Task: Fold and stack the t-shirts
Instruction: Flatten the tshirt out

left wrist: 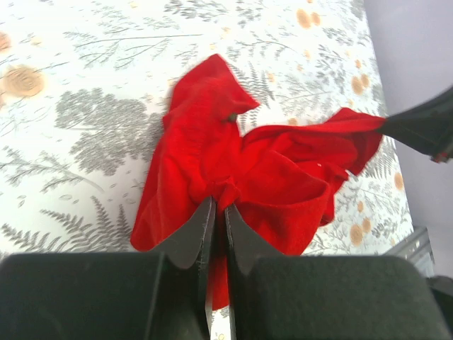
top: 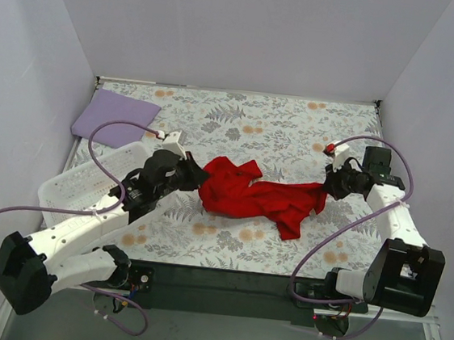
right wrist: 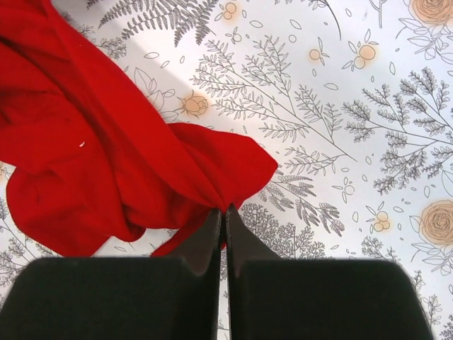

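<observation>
At middle of surface (top: 296, 129), I see red shirt (top: 249, 195) bunched up, stretched between both arms. Left jaws closed, pinching shirt's left end. Right jaws closed, pinching its right edge. Lavender shirt (top: 112, 116) lies flat in far left corner, well apart from red one. White basket (top: 79, 183) sits at left edge, left arm (top: 82, 232) passing over it. Floral cloth covers surface.

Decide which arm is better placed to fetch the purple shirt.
Probably left: the purple shirt lies far left, nearer the left gripper than the right gripper. Both pinch the red shirt.
</observation>
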Robot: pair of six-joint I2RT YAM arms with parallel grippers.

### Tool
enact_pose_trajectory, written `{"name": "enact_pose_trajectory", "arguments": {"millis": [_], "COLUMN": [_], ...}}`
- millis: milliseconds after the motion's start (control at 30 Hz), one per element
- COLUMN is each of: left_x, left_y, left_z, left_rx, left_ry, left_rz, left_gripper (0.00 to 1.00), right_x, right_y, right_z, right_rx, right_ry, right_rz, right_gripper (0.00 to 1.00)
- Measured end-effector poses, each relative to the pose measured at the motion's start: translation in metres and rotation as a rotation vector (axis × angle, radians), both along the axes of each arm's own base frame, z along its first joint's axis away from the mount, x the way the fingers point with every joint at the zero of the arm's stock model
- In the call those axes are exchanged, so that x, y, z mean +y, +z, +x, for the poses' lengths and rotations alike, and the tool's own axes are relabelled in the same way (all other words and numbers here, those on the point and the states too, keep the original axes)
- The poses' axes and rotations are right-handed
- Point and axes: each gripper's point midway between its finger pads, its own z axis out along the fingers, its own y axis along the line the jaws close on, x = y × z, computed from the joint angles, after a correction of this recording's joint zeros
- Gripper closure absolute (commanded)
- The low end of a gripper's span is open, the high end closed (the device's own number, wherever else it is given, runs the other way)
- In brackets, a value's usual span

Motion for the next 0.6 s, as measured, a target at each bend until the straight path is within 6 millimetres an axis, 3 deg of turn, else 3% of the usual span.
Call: {"name": "enact_pose_trajectory", "arguments": {"millis": [133,267,433,600], "left_x": [0.015,0.015,0.005,-0.017], "left_y": [-0.015,-0.024,-0.026,-0.024], "left_z": [0.001,-0.002,-0.013,-0.043], "left_rx": [0.047,0.085,0.12,0.195], "left_ry": [0.059,0.057,-0.015,-0.194], "left_rz": [0.02,0.033,0.009,-0.06], "left_gripper": [1.0,1.0,1.0,0.99], "right_x": [-0.009,-0.025,-0.046,-0.055], "right_y": [-0.001,-0.001,0.004,-0.007], "right_z": [0.001,0.001,0.0,-0.01], "right_rx": [0.005,0.004,-0.023,-0.009], "right_ry": [-0.034,-0.092,-0.158,-0.169], "right_rz": [-0.015,-0.042,-0.071,-0.101], "right_gripper": [0.99,0.99,0.99,0.99]}}
